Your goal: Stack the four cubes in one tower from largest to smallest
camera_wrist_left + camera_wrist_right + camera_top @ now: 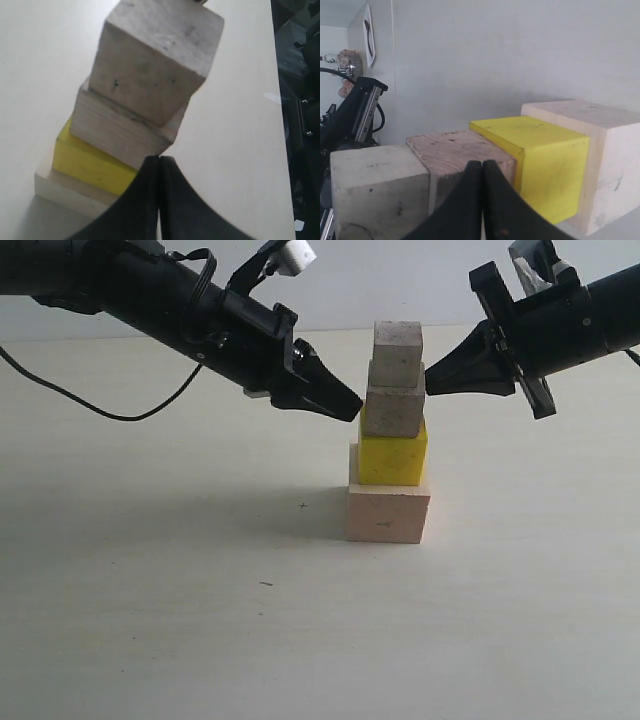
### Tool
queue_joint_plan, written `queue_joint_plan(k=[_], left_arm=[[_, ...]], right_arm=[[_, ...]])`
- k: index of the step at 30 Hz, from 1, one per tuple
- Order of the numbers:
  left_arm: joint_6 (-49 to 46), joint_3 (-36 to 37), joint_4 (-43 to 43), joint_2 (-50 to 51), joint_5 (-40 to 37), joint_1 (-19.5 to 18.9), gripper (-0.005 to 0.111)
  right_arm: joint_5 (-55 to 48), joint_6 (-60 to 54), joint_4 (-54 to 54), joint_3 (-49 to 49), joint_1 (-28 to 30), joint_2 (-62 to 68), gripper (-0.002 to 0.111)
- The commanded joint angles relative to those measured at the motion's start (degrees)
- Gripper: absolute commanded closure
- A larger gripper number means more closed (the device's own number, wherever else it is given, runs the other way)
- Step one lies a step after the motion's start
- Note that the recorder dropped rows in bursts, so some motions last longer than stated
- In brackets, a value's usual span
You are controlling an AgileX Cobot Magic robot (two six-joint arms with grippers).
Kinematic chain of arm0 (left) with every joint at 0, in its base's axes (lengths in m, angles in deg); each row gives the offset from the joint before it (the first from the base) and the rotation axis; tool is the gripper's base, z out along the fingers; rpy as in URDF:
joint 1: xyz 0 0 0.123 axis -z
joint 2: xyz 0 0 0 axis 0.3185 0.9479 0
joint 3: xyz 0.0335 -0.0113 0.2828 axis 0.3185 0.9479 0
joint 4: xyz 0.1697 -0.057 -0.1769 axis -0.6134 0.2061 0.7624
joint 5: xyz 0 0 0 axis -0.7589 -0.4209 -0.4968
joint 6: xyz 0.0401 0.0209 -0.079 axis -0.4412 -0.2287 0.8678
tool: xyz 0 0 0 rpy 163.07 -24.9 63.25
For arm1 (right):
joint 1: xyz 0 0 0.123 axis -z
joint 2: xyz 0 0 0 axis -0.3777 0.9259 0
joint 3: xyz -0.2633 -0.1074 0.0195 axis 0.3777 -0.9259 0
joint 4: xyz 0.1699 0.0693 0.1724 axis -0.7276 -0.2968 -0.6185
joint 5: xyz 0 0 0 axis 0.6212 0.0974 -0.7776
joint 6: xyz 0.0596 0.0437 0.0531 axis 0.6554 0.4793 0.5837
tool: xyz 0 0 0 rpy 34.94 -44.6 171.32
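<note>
Pale cream tabletop (150,620) before a plain white wall (420,280), with the tower (392,430) standing near the middle of the exterior view. From the base upward it comprises the large pale pinkish wooden cube (388,513), resting on the table; the mid-sized bright yellow cube (393,453); the smaller tan wooden cube (395,408); and the smallest tan wooden cube (397,343) on top. All four are stacked in order of decreasing size. The left wrist view shows the top cube (155,60) turned slightly against the cube beneath it (120,130), so the faces are not flush.

The left gripper (352,408) points at the tower from the left, level with the smaller tan cube. Its black fingers (145,200) are pressed together and hold nothing. The right gripper (430,382) approaches from the right, near the seam between the two tan cubes. Its fingers (470,200) are likewise together and empty. Each tip lies at or just beside the tower's side, but whether either touches it cannot be told.

Judged from this arrangement, the stacking itself is complete. At most, a light squaring of the upper cubes and the withdrawal of both arms without disturbing the column are left.
</note>
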Motion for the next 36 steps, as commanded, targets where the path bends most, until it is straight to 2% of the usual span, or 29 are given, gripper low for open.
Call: queue_joint_plan(k=[1, 36], left_arm=[[-0.7, 0.2, 1.0, -0.3, -0.4, 0.3, 0.107], [-1.0, 0.2, 1.0, -0.3, -1.2, 0.4, 0.107]], right_arm=[[-0.7, -1.7, -1.1, -0.2, 0.0, 0.0, 0.108], [-0.6, -4.1, -1.8, -0.2, 0.0, 0.0, 0.108]])
